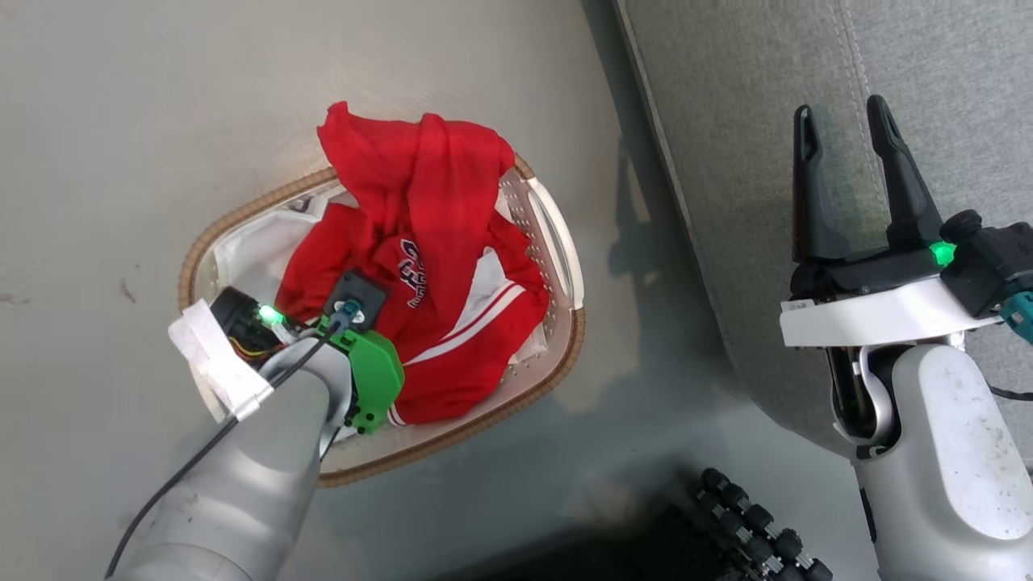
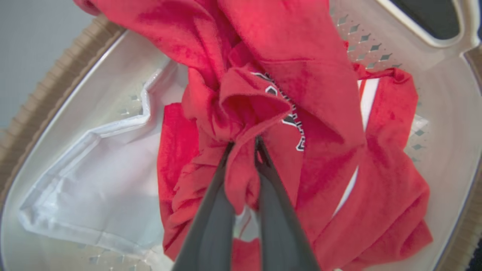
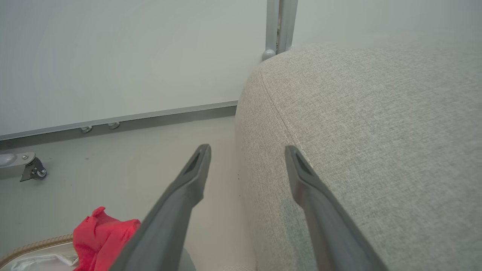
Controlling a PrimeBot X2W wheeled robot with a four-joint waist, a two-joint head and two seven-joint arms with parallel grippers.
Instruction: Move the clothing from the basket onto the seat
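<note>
Red clothing (image 1: 436,266) with white stripes lies heaped in the white basket (image 1: 565,266) on the floor, one fold draped over the far rim. In the left wrist view my left gripper (image 2: 244,145) is shut on a bunched fold of the red clothing (image 2: 324,113), and the white liner (image 2: 98,180) shows beside it. My left wrist (image 1: 339,339) hangs over the basket's near side. My right gripper (image 1: 843,129) is open above the edge of the grey seat (image 1: 767,161), holding nothing. The right wrist view shows the open gripper (image 3: 246,152), the seat (image 3: 376,131) and a bit of red clothing (image 3: 101,235).
A wall with a metal baseboard (image 3: 120,122) and a small caster (image 3: 32,169) stand beyond the basket. A vertical metal post (image 3: 280,26) rises behind the seat. A dark ribbed part of my base (image 1: 750,524) sits near the bottom of the head view. Bare floor (image 1: 121,121) surrounds the basket.
</note>
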